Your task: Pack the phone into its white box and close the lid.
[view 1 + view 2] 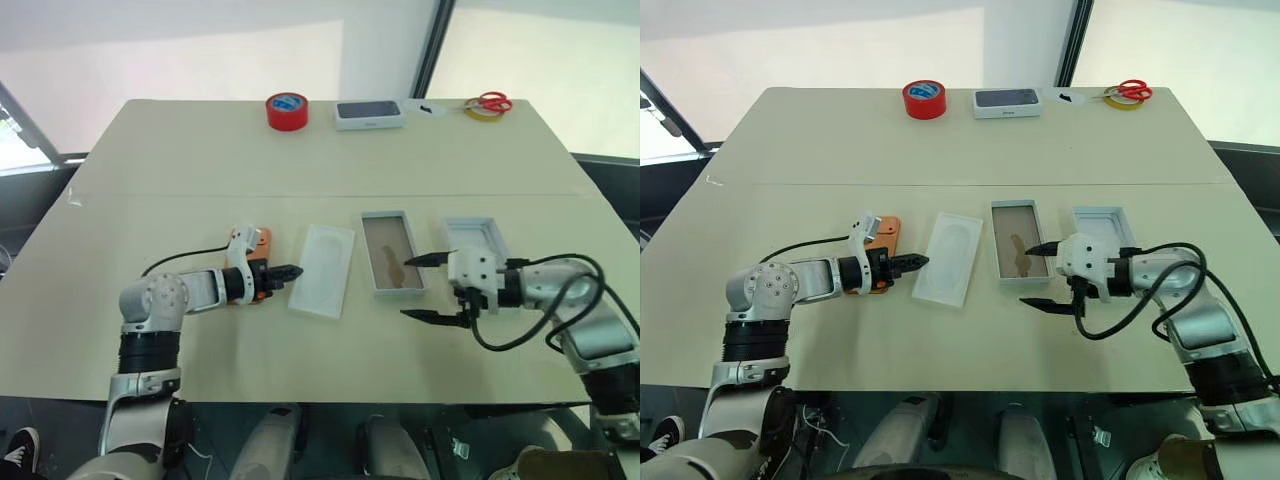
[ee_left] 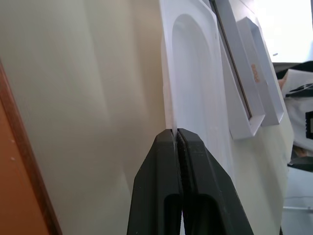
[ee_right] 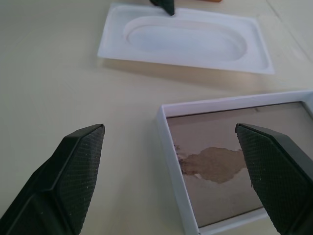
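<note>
The orange phone (image 1: pixel 262 238) lies flat on the table, partly under my left wrist. My left gripper (image 1: pixel 298 270) is shut, its tips pinching the thin near rim of the flat white insert (image 1: pixel 323 270) with an oval recess. Right of the insert stands the white box (image 1: pixel 368 250), open, with a brownish floor. The lid (image 1: pixel 495 235) lies open side up just right of the box, partly behind my right hand. My right gripper (image 1: pixel 407 288) stands wide open at the box's near right corner, one finger above the box's wall, holding nothing.
Along the table's far edge are a red tape roll (image 1: pixel 287 110), a white box with a dark top (image 1: pixel 369 113) and red-handled scissors (image 1: pixel 488 103) on a yellow ring. A seam (image 1: pixel 330 195) crosses the tabletop behind the working area.
</note>
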